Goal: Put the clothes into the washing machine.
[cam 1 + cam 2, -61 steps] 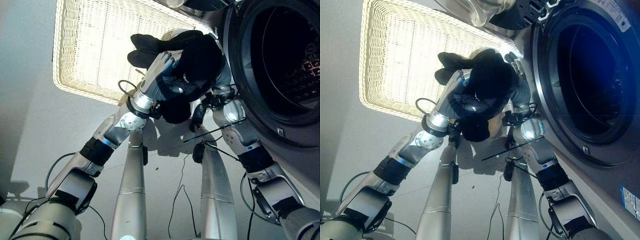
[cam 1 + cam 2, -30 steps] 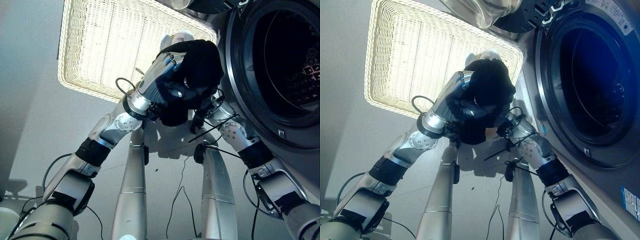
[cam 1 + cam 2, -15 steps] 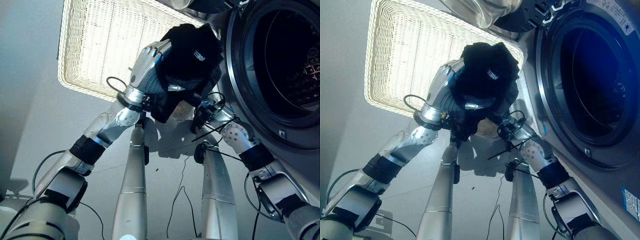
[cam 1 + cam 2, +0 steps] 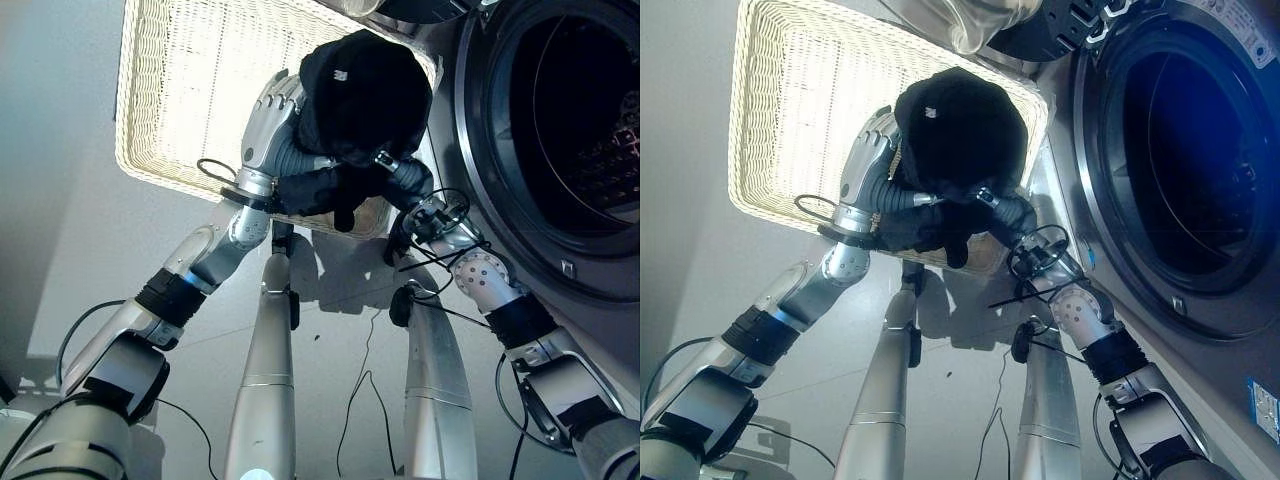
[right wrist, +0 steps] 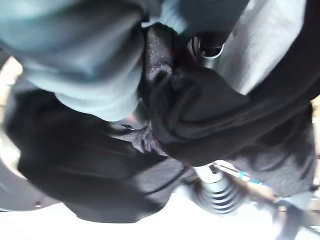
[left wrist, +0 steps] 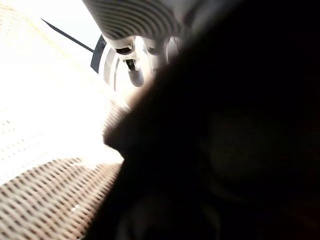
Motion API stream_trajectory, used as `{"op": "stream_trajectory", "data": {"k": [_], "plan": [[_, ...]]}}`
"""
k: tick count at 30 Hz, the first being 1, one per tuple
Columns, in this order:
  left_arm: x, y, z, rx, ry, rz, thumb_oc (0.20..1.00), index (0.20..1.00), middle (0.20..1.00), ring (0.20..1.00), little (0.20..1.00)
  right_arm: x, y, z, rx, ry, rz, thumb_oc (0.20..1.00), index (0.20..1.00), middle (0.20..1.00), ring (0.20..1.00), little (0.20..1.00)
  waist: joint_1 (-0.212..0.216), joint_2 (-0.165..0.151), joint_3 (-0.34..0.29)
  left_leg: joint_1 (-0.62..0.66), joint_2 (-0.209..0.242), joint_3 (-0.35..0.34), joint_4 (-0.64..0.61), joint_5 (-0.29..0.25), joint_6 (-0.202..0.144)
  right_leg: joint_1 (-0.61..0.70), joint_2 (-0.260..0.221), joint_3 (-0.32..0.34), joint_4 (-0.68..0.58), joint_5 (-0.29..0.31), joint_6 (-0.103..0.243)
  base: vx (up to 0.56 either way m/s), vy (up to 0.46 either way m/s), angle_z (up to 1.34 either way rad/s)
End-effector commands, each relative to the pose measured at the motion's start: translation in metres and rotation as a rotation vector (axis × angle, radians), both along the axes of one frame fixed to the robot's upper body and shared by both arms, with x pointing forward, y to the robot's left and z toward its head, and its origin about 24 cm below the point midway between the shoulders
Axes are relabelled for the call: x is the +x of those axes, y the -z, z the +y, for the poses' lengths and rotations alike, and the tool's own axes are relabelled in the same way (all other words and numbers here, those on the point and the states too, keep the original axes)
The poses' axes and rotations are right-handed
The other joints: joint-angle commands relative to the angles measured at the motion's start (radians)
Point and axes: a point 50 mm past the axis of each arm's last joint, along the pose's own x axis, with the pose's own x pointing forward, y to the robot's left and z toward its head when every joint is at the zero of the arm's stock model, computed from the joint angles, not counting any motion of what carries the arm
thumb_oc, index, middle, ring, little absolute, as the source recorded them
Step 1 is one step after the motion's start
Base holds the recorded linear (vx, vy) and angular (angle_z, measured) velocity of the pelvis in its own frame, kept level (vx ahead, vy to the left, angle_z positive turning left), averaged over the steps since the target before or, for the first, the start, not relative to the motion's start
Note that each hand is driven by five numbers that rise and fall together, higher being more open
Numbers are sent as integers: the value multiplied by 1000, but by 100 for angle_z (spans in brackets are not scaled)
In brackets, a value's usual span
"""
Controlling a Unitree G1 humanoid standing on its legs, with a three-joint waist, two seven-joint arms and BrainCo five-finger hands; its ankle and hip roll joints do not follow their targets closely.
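Two big things frame my view: the washing machine (image 4: pixel 1180 180) on the right with its round opening dark and uncovered, and the pale wicker basket (image 4: pixel 180 110) on the floor just beside it. Between them, above the basket's near corner, I have a bundle of black clothes (image 4: pixel 365 85) lifted up. My left hand (image 4: pixel 268 125) presses against its left side and my right hand (image 4: pixel 405 178) comes up underneath; cloth hides much of both sets of fingers, so I cannot tell how far either is closed.

No readable text, labels or numbers.
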Motion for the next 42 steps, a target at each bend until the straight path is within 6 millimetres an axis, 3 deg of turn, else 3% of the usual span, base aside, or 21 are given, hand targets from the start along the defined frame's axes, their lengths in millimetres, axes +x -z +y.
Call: {"op": "stream_trajectory", "data": {"k": [1, 11, 19, 24, 33, 38, 42], "plan": [[-2, -8, -5, 0, 44, 33, 1000, 1000, 1000, 1000, 1000, -25, -40, 1, 159, -110, -219, 200, 200, 200, 200, 200, -30, 80, -13, -11, -139, 25, -7, 41, 113, 47, 78, -109, -74, 90, 96, 0, 0, 0], [-12, -14, -22, 135, 195, 75, 1000, 1000, 1000, 1000, 1000, -32, -49, -3, 236, -176, -272, 200, 200, 200, 200, 200, -40, 79, -13, -7, -136, 29, -15, 42, 115, 47, 80, -103, -80, 96, 101, 0, 0, 0], [-31, -19, -52, 317, 448, 133, 1000, 1000, 1000, 1000, 1000, -36, -58, 1, 303, -262, -326, 200, 200, 200, 200, 200, -43, 84, -13, 10, -135, 34, -34, 44, 113, 61, 79, -103, -98, 103, 104, 0, 0, 0], [-33, -17, -63, 421, 484, 190, 1000, 1000, 1000, 1000, 1000, -40, -65, 3, 331, -299, -390, 200, 200, 200, 200, 200, -47, 85, -13, 13, -137, 37, -38, 45, 112, 65, 83, -100, -107, 107, 103, 0, 0, 0], [-19, -11, -57, 475, 406, 334, 1000, 1000, 1000, 1000, 1000, -47, -82, -4, 362, -322, -518, 200, 200, 200, 200, 200, -49, 84, -13, 26, -135, 42, -52, 49, 112, 80, 85, -101, -125, 113, 104, 0, 0, 0], [-7, -8, -45, 400, 338, 361, 1000, 1000, 1000, 1000, 1000, -45, -86, -12, 374, -315, -550, 200, 200, 200, 200, 200, -49, 85, -13, 25, -133, 44, -50, 48, 111, 82, 82, -103, -128, 115, 105, 0, 0, 0], [2, -12, -30, 222, 286, 301, 1000, 1000, 1000, 1000, 1000, -44, -88, -17, 399, -312, -548, 200, 200, 200, 200, 200, -49, 84, -13, 23, -131, 43, -50, 51, 111, 82, 81, -102, -127, 116, 104, 0, 0, 0]]}}
